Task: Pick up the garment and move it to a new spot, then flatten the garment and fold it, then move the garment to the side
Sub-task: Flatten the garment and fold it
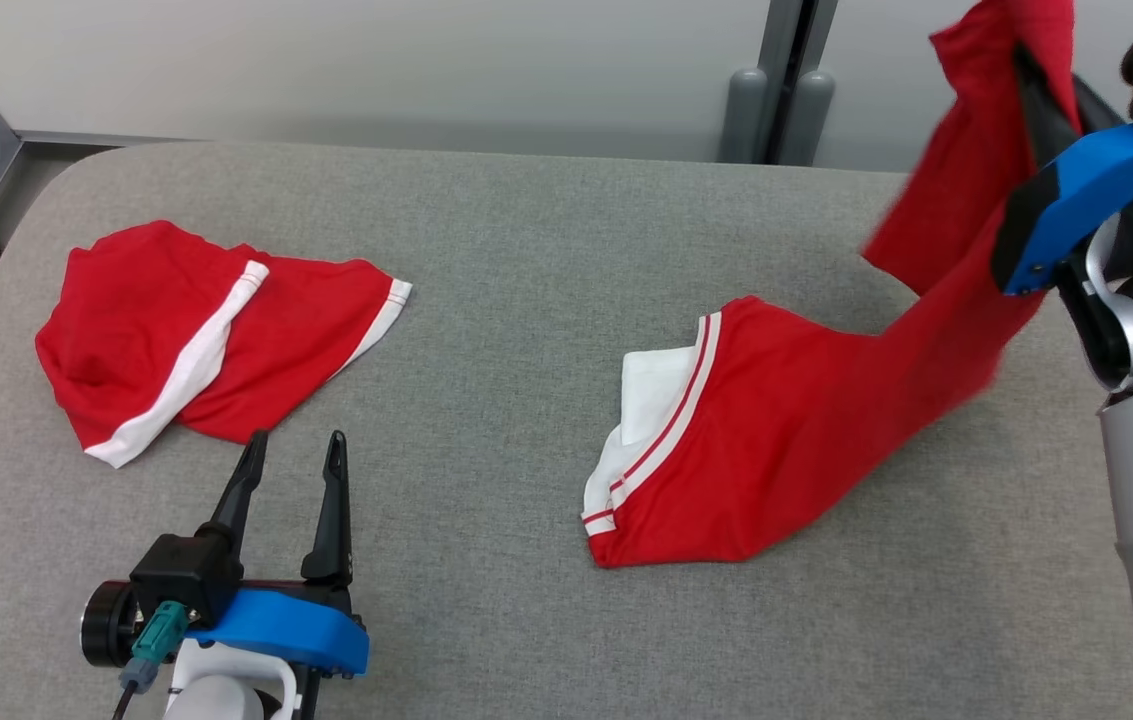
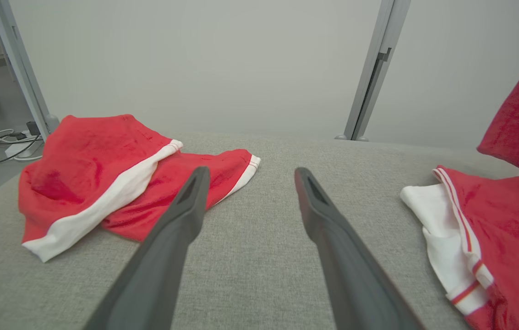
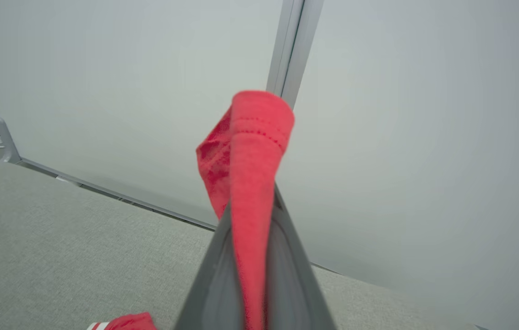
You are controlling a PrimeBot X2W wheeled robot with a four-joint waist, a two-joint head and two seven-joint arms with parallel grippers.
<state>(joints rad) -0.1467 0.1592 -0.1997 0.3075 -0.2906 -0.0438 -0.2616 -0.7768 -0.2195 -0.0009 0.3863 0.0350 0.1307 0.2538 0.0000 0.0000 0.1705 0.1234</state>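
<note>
Head view looks down over the counter; left wrist view skims it low, right one higher, both facing its far edge.

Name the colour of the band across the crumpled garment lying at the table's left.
White, running across the crumpled red fabric garment; it shows best in the left wrist view.

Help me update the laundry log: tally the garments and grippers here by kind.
Red-and-white garments: 2 (left garment, lifted garment)
Grippers: 2 (left gripper open, right gripper shut on lifted garment)
Total: 4
</note>
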